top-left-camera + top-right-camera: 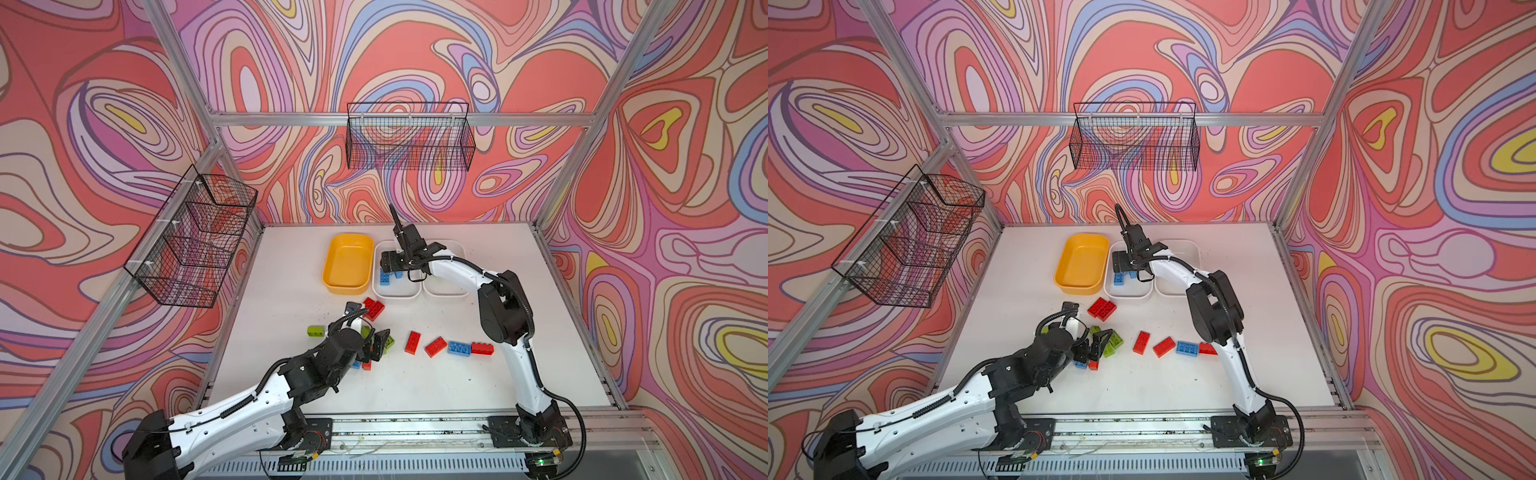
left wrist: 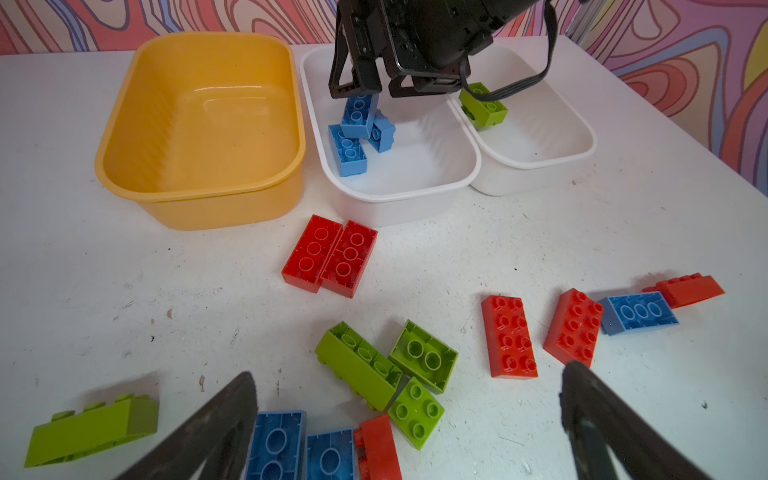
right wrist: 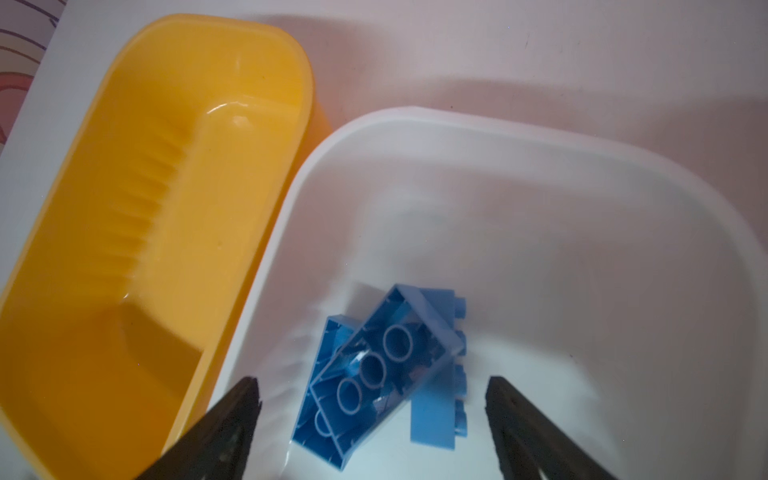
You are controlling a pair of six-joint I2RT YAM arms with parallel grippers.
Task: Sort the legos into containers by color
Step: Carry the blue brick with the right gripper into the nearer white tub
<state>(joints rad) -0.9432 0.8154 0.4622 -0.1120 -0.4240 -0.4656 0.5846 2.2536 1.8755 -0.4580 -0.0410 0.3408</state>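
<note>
Tubs (image 1: 347, 262) abreast at rear (mid tub (image 1: 405, 287) w/ bricks (image 1: 384, 277)); loose bricks (image 1: 435, 346) in front.

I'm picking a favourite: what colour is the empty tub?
The tub is yellow-orange, clearest in the left wrist view.

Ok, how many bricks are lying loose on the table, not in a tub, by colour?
Red bricks: 6
Blue bricks: 3
Green bricks: 4
Total: 13 in view on the table
</note>
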